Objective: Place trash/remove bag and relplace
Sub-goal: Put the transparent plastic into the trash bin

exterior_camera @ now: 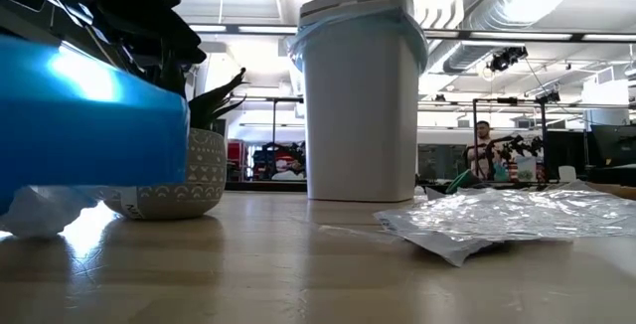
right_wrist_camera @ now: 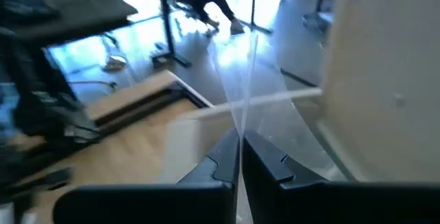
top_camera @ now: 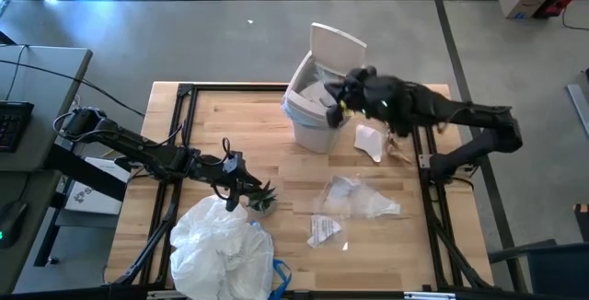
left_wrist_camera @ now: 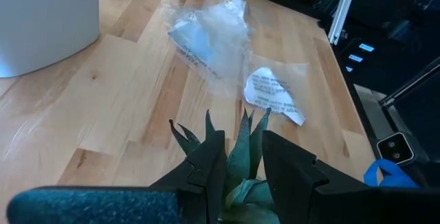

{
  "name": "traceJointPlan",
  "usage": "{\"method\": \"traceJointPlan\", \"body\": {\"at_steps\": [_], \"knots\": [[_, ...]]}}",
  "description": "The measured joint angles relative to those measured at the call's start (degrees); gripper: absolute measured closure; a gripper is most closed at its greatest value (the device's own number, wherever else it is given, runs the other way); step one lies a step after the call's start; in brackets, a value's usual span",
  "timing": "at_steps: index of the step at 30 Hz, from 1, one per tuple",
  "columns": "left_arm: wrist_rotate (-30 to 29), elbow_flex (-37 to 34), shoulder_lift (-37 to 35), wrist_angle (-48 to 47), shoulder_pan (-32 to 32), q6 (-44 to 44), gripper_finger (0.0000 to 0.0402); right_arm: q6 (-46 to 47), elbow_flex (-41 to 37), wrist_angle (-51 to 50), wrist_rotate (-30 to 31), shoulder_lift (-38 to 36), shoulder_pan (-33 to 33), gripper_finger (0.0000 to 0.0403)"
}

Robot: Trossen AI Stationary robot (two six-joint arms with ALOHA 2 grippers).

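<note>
My right gripper [top_camera: 342,96] hangs over the lidded white bin [top_camera: 313,107], fingers pinched shut on a thin clear plastic wrapper [right_wrist_camera: 258,107]. My left gripper [left_wrist_camera: 242,157] is part open around the spiky green plant [top_camera: 261,199]. Crinkled wrappers [top_camera: 361,199] and white paper [top_camera: 370,142] lie on the wooden table [top_camera: 294,185], so clearing seems early; the pale bag [top_camera: 221,245] sits bunched near the front edge.

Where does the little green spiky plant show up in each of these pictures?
High view: the plant sits left of centre, at the left gripper.
Low view: at left, its patterned pot beside the white bin.
Left wrist view: its leaves rise between the fingers.
Right wrist view: not in it.
Shared landmark: the white bin.
</note>
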Motion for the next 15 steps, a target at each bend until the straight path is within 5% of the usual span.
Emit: {"method": "traceJointPlan", "body": {"at_steps": [6,15], "knots": [[0.37,0.00,0.00,-0.02,0.02,0.00,0.0321,1.35,-0.08,-1.25,-6.78,2.51,-7.26,0.0403],[0.37,0.00,0.00,-0.05,0.01,0.51,0.0321,6.20,-0.08,-10.47,-6.82,4.21,-8.79,0.0399]]}}
